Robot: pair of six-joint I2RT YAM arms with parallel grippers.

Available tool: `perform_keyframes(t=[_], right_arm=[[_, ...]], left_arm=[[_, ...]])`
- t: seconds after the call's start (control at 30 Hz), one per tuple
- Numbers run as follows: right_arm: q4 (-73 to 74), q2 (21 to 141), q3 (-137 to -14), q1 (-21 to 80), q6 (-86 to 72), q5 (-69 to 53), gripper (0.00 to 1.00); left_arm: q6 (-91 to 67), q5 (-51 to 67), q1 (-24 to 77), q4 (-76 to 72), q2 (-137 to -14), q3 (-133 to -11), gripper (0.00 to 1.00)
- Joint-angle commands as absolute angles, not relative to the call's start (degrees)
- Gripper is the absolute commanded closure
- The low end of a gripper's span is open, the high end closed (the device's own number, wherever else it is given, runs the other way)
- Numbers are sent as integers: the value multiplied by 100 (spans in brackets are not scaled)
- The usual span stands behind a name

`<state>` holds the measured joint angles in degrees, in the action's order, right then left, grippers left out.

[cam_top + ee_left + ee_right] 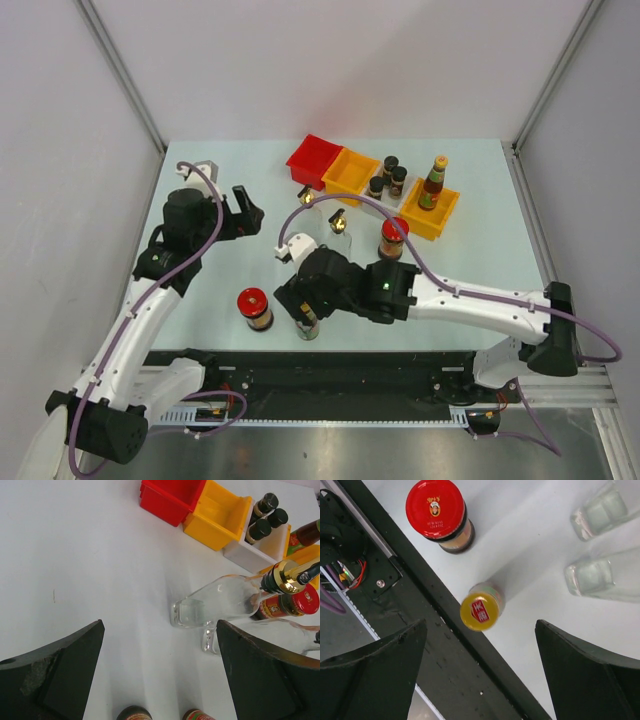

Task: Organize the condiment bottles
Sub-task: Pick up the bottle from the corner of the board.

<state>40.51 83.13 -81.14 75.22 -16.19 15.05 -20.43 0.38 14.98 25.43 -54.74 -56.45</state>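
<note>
The right fingers (pixel 395 660) hung wide apart above a small yellow-capped sauce bottle (pixel 479 612).
That bottle stood at the near edge of the white counter (pixel 520 530). A dark jar with a red lid (pixel 436 509) stood just left of it. Two tall clear glass bottles (pixel 602 507) stood behind it. The left fingers (pixel 65 670) were apart too, holding nothing, far back and left of it.

Four plastic bins stand in a row at the far side of the pale table (pixel 480 250), side by side and touching. From left to right they are a red bin (pixel 313 160), a yellow bin (pixel 350 172), a white bin (pixel 247 559) and a second yellow bin (pixel 438 222). A black strip (pixel 350 368) runs along the table's near edge. Grey panels enclose the area, with a metal post (pixel 117 70) at the left corner.
</note>
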Motion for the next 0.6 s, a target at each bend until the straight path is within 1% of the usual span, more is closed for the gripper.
perform_keyframes(t=[0.0,0.27,0.3,0.47,0.57], right_arm=[[3410,8525,-8147,7471,-1591,1310,8],[3410,8912,-8156,7260,-1661,1055,19],[3428,8964,-8148,7208,-1670,1002,22],[3568,9061,-8156,7093,-1696,914,27],[3674,9114,-8147,7075,-1714,879,34]], left_arm=[[-1925,167,1459,2408,-5467,-5564,0],[-1881,132,1468,2373,-5590,-5563,0],[-1872,132,1459,2373,-5590,-5572,0],[-1863,132,1459,2364,-5642,-5572,0],[-1854,123,1459,2364,-5660,-5572,0]])
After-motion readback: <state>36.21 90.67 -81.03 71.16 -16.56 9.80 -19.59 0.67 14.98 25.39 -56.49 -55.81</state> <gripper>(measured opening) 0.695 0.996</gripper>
